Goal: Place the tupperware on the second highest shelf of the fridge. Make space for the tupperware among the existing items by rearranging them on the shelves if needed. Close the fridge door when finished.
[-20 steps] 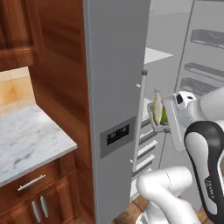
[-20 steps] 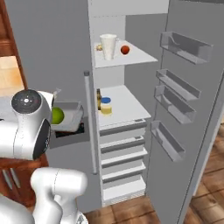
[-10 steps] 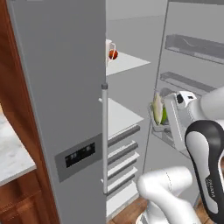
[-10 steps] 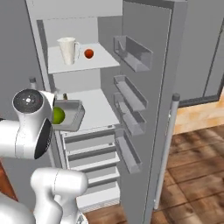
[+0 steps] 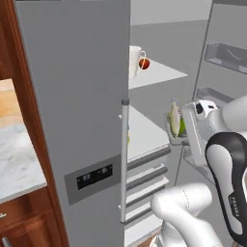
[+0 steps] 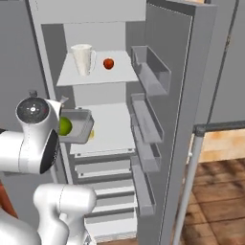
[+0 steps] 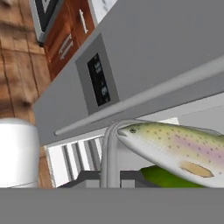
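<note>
The fridge stands with its right door swung open, clear bins on its inner face. On the top shelf sit the white jug and the red fruit. My gripper is shut on the tupperware, a clear box with a fish and a green item inside. The box hangs in front of the shelf below. The yellow jar peeks out behind the box. The dark bottle is hidden.
The shut left door with its dispenser panel stands close on my left. Brown cabinets and a marble counter lie beyond it. Fridge drawers sit below the shelves. The open door's bar handle rises over the wooden floor.
Both base views have shifted as the base moved, bringing the open compartment more squarely in front. The tupperware stays in my gripper at the same place relative to the arm.
</note>
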